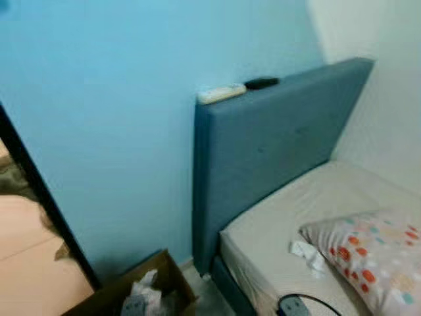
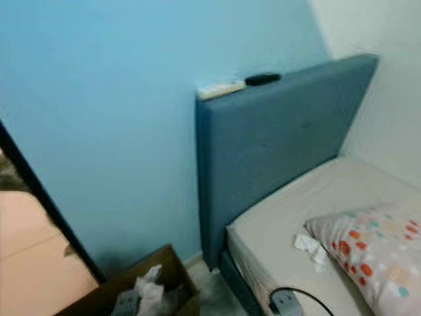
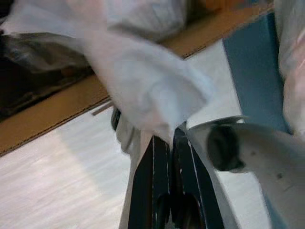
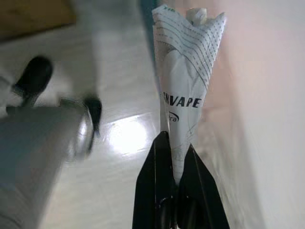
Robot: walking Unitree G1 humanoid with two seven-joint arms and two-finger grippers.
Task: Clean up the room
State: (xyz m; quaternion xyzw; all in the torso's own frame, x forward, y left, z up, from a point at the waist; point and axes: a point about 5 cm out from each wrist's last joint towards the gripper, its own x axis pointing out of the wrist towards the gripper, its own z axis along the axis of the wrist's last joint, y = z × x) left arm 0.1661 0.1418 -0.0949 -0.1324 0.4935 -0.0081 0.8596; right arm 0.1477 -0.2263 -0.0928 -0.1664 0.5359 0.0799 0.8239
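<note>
The left gripper has its two black fingers pressed together on a crumpled white tissue, which billows out over the fingertips in the upper middle of the left wrist view, with pale floor and the brown edge of a cardboard box behind it. The right gripper is likewise closed, pinching a crumpled paper wrapper printed with dotted lines and dark lettering; the wrapper stands up from the fingertips in the upper centre of the right wrist view, over shiny pale floor. In the head views, more white crumpled paper lies on the beige mattress at the lower right, just beside a pillow with orange and teal dots. A grey part of the right arm, with a dark cable, shows in front of the mattress edge along the bottom of the frame. An open cardboard box at the lower left centre holds white scraps. Above the bed rises a blue padded headboard, and on its top edge rest a white remote and, just beside it, a small black object. The light blue wall fills the left and upper frame.
</note>
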